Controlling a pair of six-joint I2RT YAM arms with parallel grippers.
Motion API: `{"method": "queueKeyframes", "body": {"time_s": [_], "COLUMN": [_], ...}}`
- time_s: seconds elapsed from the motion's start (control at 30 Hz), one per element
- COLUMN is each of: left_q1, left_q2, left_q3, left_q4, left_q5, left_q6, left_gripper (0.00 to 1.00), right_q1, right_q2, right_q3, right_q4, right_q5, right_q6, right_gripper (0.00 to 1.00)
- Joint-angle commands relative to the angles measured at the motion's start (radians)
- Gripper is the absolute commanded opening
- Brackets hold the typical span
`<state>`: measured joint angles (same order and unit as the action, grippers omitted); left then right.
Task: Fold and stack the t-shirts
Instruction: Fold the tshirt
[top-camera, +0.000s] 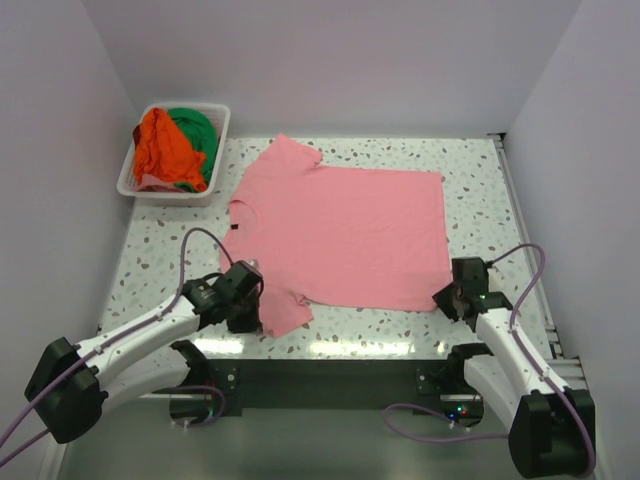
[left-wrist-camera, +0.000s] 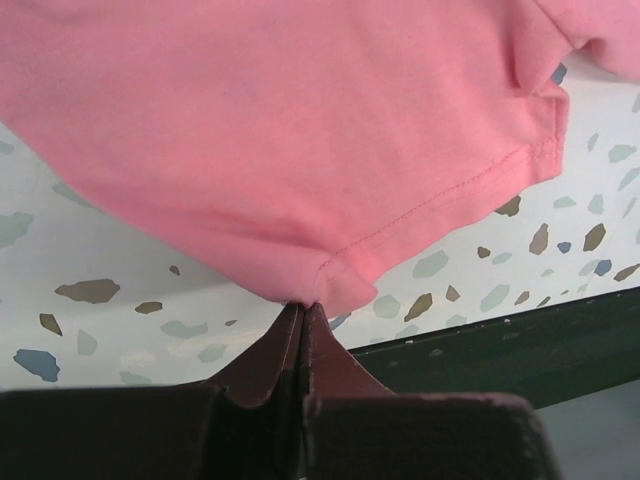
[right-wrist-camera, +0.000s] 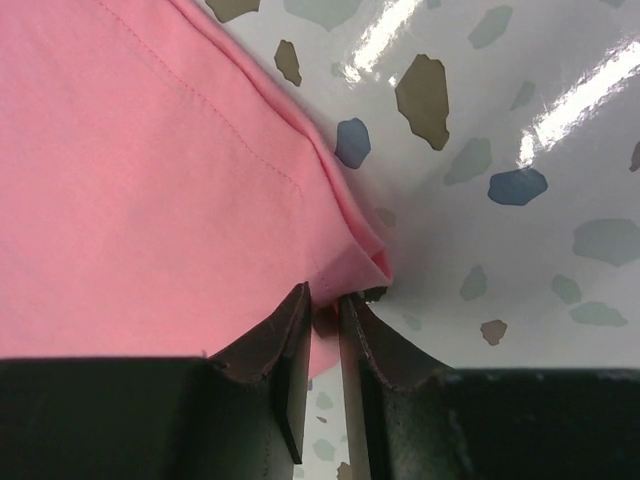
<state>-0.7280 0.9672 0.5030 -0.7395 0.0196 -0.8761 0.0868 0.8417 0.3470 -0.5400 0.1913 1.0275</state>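
A pink t-shirt (top-camera: 345, 232) lies spread flat on the speckled table, collar to the left, hem to the right. My left gripper (top-camera: 252, 312) is shut on the edge of its near sleeve (left-wrist-camera: 330, 285), close to the table's front edge. My right gripper (top-camera: 447, 300) is closing on the near hem corner (right-wrist-camera: 345, 265), with pink cloth at the fingertips. An orange t-shirt (top-camera: 162, 148) and a green t-shirt (top-camera: 197, 130) lie bunched in the basket at the far left.
The white slotted basket (top-camera: 218, 150) stands at the table's far left corner. The table's dark front edge (left-wrist-camera: 500, 345) runs just below both grippers. White walls close in the left, back and right sides.
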Motion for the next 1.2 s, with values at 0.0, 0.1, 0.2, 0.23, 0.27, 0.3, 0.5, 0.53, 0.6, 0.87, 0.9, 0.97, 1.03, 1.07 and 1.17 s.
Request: {"method": "queueKeyframes", "body": {"time_s": [0.0, 0.1, 0.2, 0.23, 0.27, 0.3, 0.5, 0.53, 0.6, 0.87, 0.9, 0.97, 1.03, 1.07, 1.17], "left_q1": [-0.004, -0.004, -0.004, -0.004, -0.004, -0.002, -0.002, -0.001, 0.01, 0.131, 0.157, 0.18, 0.205, 0.213, 0.228], "left_q2": [-0.001, -0.007, -0.01, -0.01, -0.012, -0.01, 0.01, 0.016, 0.042, 0.094, 0.094, 0.1, 0.105, 0.111, 0.131], "left_q3": [0.052, 0.068, 0.084, 0.097, 0.104, 0.112, 0.187, 0.204, 0.233, 0.298, 0.305, 0.322, 0.342, 0.36, 0.381], "left_q4": [0.026, 0.029, 0.028, 0.028, 0.026, 0.026, 0.063, 0.072, 0.071, 0.155, 0.175, 0.193, 0.209, 0.216, 0.276], "left_q5": [0.011, 0.009, 0.002, -0.001, -0.006, -0.012, -0.059, -0.064, -0.082, -0.061, -0.057, -0.053, -0.079, -0.104, -0.103], "left_q6": [0.032, 0.038, 0.049, 0.054, 0.054, 0.058, 0.078, 0.08, 0.086, 0.152, 0.16, 0.187, 0.2, 0.209, 0.23], "left_gripper": [0.0, 0.0, 0.0, 0.0, 0.0, 0.0, 0.0, 0.0, 0.0, 0.0, 0.0, 0.0, 0.0, 0.0, 0.0], "right_q1": [-0.001, -0.001, -0.001, -0.001, -0.001, -0.001, -0.002, -0.001, -0.001, -0.001, -0.002, -0.001, -0.001, 0.001, -0.001], "right_q2": [-0.01, -0.041, -0.058, -0.058, -0.055, -0.052, 0.013, 0.032, 0.056, 0.181, 0.186, 0.198, 0.206, 0.209, 0.218], "right_q3": [0.006, 0.015, 0.02, 0.021, 0.026, 0.029, 0.081, 0.099, 0.118, 0.198, 0.211, 0.225, 0.25, 0.259, 0.283], "right_q4": [-0.051, -0.06, -0.046, -0.034, -0.029, -0.026, 0.0, 0.002, -0.002, 0.067, 0.075, 0.083, 0.083, 0.078, 0.08], "right_q5": [0.008, -0.001, -0.006, -0.016, -0.019, -0.027, -0.05, -0.056, -0.062, -0.13, -0.131, -0.136, -0.125, -0.121, -0.11], "right_q6": [-0.006, -0.018, -0.038, -0.053, -0.059, -0.063, -0.119, -0.135, -0.153, -0.219, -0.222, -0.228, -0.237, -0.244, -0.254], "right_gripper": [0.21, 0.09, 0.0, 0.0, 0.0, 0.0, 0.0, 0.0, 0.0, 0.0, 0.0, 0.0, 0.0, 0.0, 0.0]}}
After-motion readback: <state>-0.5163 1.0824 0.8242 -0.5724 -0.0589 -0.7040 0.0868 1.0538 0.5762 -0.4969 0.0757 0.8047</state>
